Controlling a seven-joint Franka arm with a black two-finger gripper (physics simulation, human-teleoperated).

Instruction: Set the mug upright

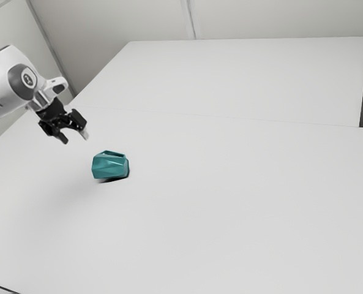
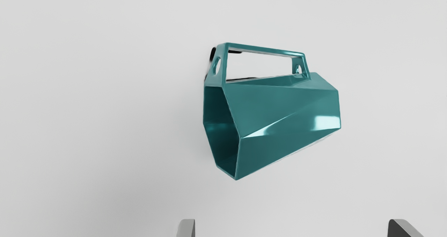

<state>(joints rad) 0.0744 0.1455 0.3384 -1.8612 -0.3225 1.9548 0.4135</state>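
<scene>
Plainly, the mug (image 1: 111, 165) is seen lying on its side on the table (image 1: 230, 196), not stood on its base; the mouth (image 2: 221, 128) is turned sideways, and the handle (image 2: 267, 48) is stuck out from the body (image 2: 279, 108) on the side away from the fingers (image 2: 186, 228). The gripper (image 1: 74, 137) is held above the table and apart from the mug, toward the exterior view's left of it; its fingers are spread wide, with nothing pinched between them. The step in hand is judged to be the reach for a grip, since the mug is neither held nor upright; for the next move, the gripper should be brought over and lowered, with the fingers placed on two opposite sides of the body or across the handle, and only then closed; after that, the mug would need to be raised a little and tipped until the mouth is turned up, then set down on its base and let go; some care is called for, as the body is tapered and faceted, and it could be made to slip or roll if it were pinched off-centre.
</scene>
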